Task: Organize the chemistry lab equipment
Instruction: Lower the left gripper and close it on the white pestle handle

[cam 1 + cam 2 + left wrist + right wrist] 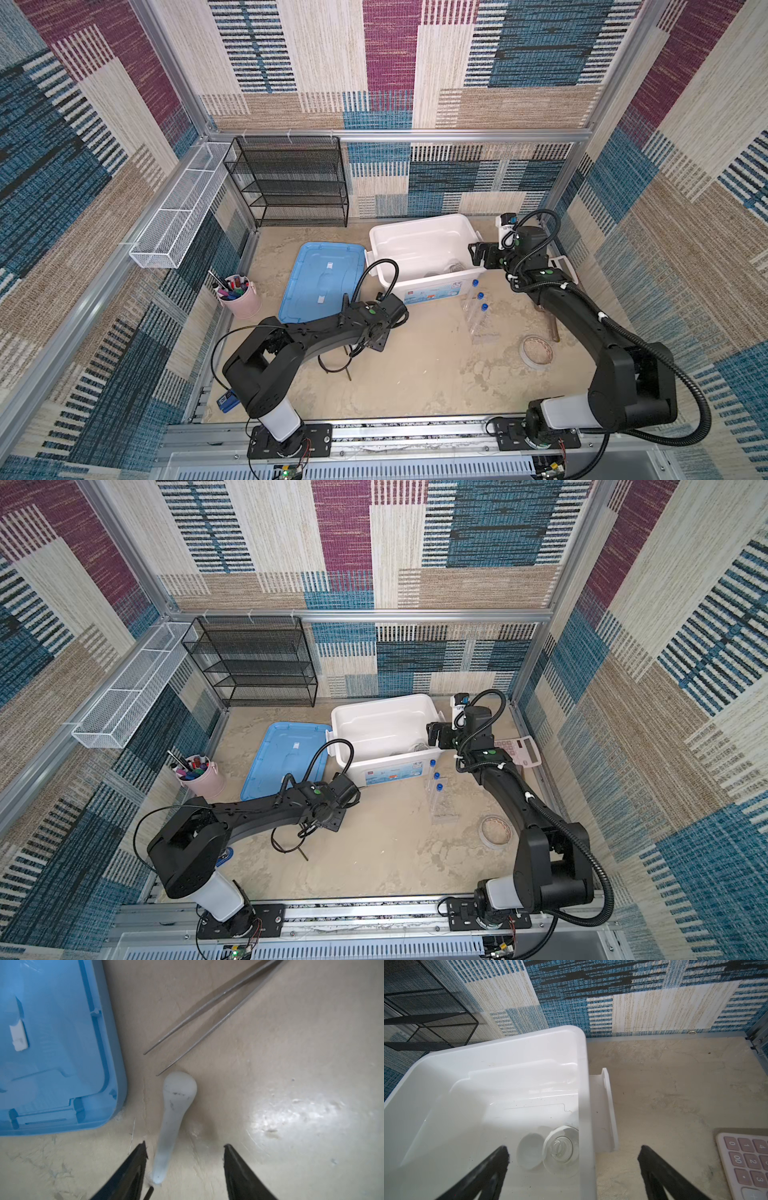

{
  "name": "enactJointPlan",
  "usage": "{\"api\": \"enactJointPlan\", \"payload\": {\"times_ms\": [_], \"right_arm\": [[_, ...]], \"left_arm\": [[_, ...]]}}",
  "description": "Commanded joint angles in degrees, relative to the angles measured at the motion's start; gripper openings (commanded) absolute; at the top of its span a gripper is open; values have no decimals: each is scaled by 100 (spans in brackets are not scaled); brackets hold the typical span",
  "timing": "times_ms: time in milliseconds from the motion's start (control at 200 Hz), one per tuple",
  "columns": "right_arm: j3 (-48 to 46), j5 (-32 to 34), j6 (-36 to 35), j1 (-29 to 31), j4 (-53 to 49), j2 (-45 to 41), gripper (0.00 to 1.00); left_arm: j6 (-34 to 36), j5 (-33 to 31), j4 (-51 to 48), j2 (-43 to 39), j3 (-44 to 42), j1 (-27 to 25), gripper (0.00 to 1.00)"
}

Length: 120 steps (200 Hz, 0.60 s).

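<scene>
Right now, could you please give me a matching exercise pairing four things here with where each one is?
Things:
1. pestle
2. flask
3. test tubes
4. pens

Places:
A. in the pink cup
B. inside the white bin
C. in the clear rack
D. between the open jaws of the left gripper

Pairs: 1-D, 2-B, 3-C, 4-A

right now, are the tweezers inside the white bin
No, the tweezers lie on the table near the pestle and the blue lid.
</scene>
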Motion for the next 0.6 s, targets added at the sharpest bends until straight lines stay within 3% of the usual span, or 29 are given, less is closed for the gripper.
{"api": "enactJointPlan", "payload": {"times_ms": [0,596], "right_arm": [[76,48,29,-2,114,29,99],[54,119,34,-2,114,39,100]], "left_arm": [[-47,237,279,3,-35,96,61],[245,1034,407,323,81,177,48]]}}
